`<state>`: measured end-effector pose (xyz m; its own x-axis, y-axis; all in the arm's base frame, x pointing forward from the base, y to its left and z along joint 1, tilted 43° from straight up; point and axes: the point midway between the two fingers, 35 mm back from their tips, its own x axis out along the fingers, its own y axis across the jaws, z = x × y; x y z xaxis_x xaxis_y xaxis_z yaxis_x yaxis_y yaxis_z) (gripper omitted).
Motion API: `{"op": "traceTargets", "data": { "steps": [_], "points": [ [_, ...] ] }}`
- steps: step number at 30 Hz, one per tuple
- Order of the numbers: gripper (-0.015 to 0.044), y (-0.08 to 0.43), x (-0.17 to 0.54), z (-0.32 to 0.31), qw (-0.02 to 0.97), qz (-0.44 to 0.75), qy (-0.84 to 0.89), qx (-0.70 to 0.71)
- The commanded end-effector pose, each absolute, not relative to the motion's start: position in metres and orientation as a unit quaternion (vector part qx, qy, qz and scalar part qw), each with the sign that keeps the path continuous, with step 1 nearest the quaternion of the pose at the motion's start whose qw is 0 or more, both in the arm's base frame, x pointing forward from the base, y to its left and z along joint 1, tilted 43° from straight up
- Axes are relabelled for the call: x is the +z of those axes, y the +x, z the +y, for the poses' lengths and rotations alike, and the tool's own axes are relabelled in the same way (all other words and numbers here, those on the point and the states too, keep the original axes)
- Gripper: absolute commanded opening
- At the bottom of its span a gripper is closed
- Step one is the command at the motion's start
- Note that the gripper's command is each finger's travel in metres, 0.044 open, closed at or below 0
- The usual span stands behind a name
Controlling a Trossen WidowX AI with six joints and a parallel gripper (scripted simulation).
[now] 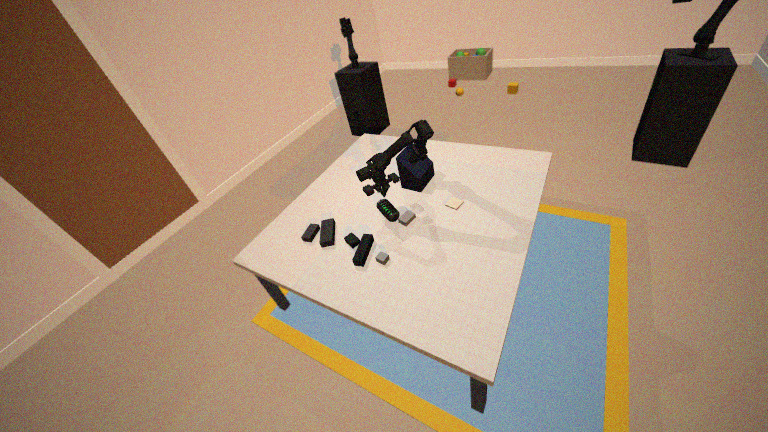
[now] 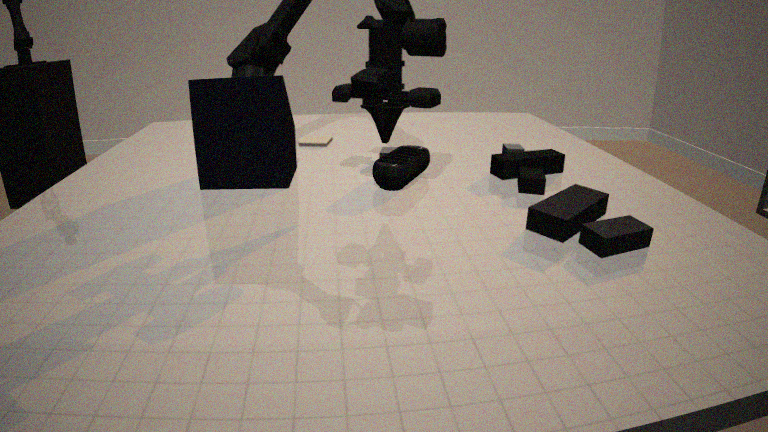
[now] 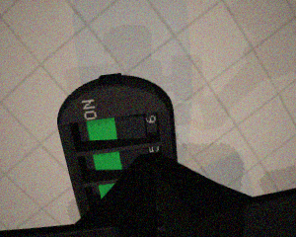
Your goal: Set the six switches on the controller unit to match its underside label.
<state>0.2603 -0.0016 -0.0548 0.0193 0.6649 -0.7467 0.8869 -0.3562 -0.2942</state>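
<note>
The dark controller unit (image 1: 387, 210) (image 2: 401, 167) (image 3: 165, 118) sits on its base on the bench (image 1: 441, 297) (image 2: 339, 370), with its switches facing up. In the wrist view the number 6 switch (image 3: 122, 128) and part of the number 5 switch (image 3: 108, 161) show green ends toward the ON mark. A third green end is partly covered, and the other switches are hidden behind my fingers. My gripper (image 1: 384, 194) (image 2: 385, 141) (image 3: 149, 163) is shut and empty, its tips pointing down just above the unit. The label underneath is hidden.
A grey block (image 1: 406, 217) lies close beside the unit. Several dark blocks (image 1: 327, 232) (image 2: 567, 211) and a small grey cube (image 1: 382, 258) lie farther off. A thin cream square (image 1: 454, 202) (image 2: 315, 140) lies near the arm's dark pedestal (image 1: 415, 169) (image 2: 243, 133).
</note>
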Motion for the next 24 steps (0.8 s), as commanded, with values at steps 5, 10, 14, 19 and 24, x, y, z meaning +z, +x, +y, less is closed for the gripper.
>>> {"op": "traceTargets", "data": {
  "steps": [5,10,14,19,24],
  "points": [
    [0.0,0.261,-0.06,-0.006,0.122,0.562,0.701,-0.422],
    [0.0,0.262,-0.066,0.0,0.123,0.561,0.701,-0.423],
    [0.0,0.262,-0.071,0.004,0.123,0.56,0.701,-0.423],
    [0.0,0.263,-0.077,0.009,0.124,0.56,0.701,-0.424],
    [0.0,0.263,-0.082,0.015,0.124,0.559,0.701,-0.425]
  ]
}}
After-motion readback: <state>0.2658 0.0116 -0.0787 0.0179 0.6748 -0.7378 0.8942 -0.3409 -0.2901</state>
